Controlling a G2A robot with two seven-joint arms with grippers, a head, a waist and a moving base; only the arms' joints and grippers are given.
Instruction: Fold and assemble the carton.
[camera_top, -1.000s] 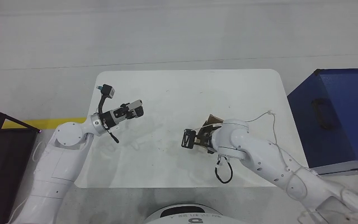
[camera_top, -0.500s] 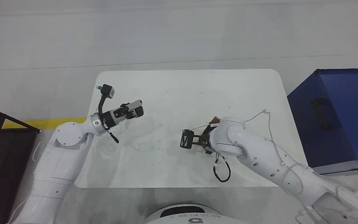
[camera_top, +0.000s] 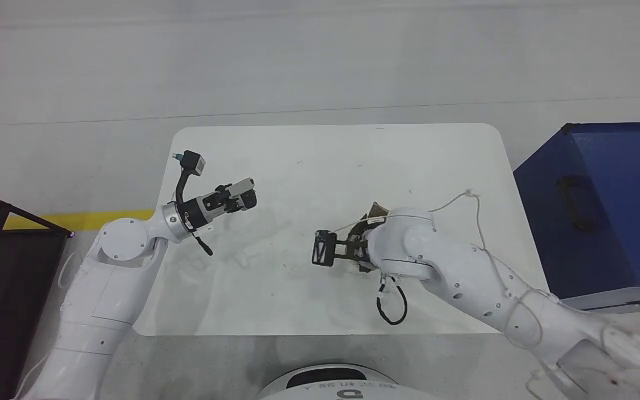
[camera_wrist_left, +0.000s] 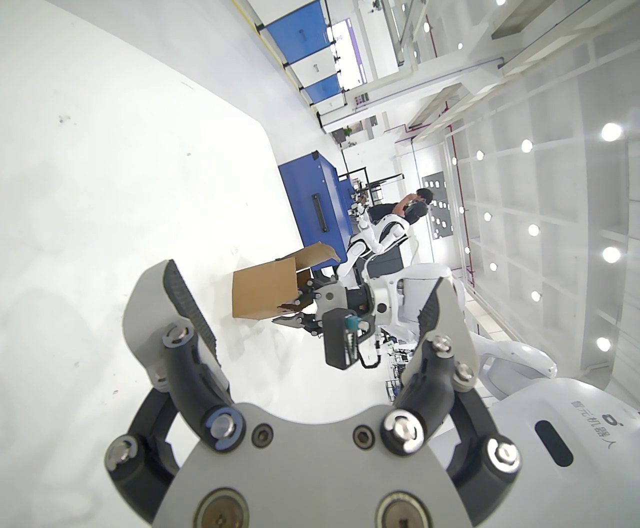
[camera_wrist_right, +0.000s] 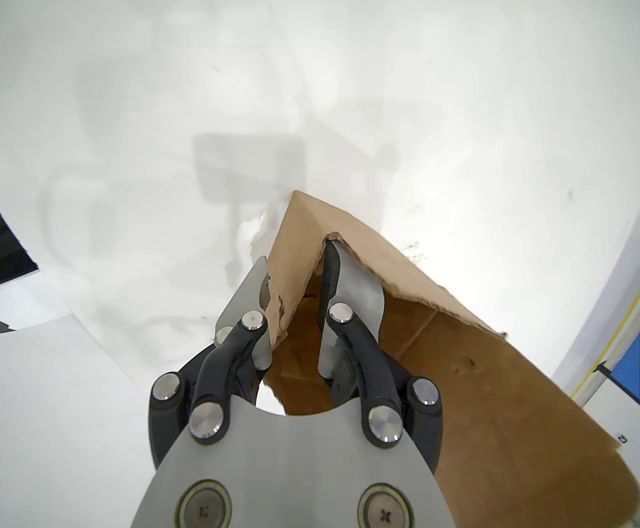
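Table (camera_top: 330, 160) white, marked; blue cabinet (camera_top: 585, 215) beside; right fingers (camera_wrist_right: 352, 287) straddle carton (camera_wrist_right: 475, 400) wall; left fingers (camera_wrist_left: 452, 325) wide, empty.

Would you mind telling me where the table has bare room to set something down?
The far half of the table is bare, as is the middle strip between the left pincer and the carton. It is crowded at the near right, where the right pincer straddles a carton wall.
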